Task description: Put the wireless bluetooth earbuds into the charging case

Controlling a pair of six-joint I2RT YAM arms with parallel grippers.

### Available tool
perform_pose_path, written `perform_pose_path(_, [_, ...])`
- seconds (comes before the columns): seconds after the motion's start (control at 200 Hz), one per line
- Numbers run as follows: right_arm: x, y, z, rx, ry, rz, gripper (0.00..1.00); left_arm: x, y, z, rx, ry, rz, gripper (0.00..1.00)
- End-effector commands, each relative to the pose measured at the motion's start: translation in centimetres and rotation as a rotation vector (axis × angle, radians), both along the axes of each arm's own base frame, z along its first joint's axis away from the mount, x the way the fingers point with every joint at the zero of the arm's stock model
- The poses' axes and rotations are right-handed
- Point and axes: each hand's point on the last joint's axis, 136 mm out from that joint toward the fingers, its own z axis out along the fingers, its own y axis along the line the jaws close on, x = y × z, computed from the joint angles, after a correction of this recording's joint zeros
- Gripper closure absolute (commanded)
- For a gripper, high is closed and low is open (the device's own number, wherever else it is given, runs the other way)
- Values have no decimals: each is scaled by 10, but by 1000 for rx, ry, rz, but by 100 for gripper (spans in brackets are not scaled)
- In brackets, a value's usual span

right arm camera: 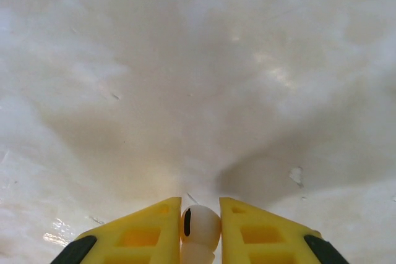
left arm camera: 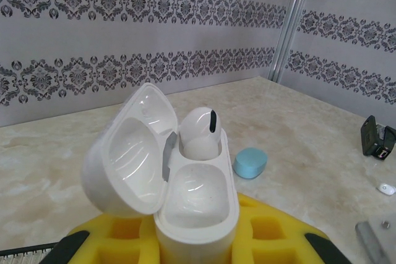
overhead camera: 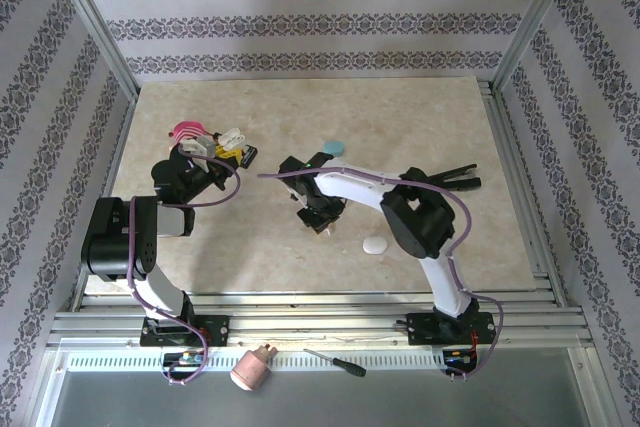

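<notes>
While I watch right wrist feed, white earbud [right arm camera: 200,224] sits pinched between yellow fingers [right arm camera: 145,233] of right gripper [right arm camera: 200,207], black slit toward camera, marble table [right arm camera: 185,60] close beneath. Left gripper [left arm camera: 195,230] clamped on open charging case [left arm camera: 198,202], lid [left arm camera: 127,153] swung left. Second earbud [left arm camera: 199,131] seated in far slot; near slot empty. On overhead I see both grippers well apart. Blue case [left arm camera: 250,163] lies on table beyond held case; white oval case [overhead camera: 375,244] beside right arm [overhead camera: 420,217].
</notes>
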Motion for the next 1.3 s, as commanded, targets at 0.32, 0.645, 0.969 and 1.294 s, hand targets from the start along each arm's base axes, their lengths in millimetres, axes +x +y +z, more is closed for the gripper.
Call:
perform_pose_path(0.32, [63,22,143,591,-511,-64,81,-10,-43,30,9,-102,-154,98])
perform_pose_path(0.645, [58,27,248,979,-767,24,84,-29,-97,48,14,-139,-349,97])
perform_pose_path(0.969, [35,52,285,1112,-790,266,83,-49,-144,55,18,-136,-500,97])
perform_pose_path(1.294, [36,76,284,1091,-792,369,84,-64,-163,57,14,-125,-575,97])
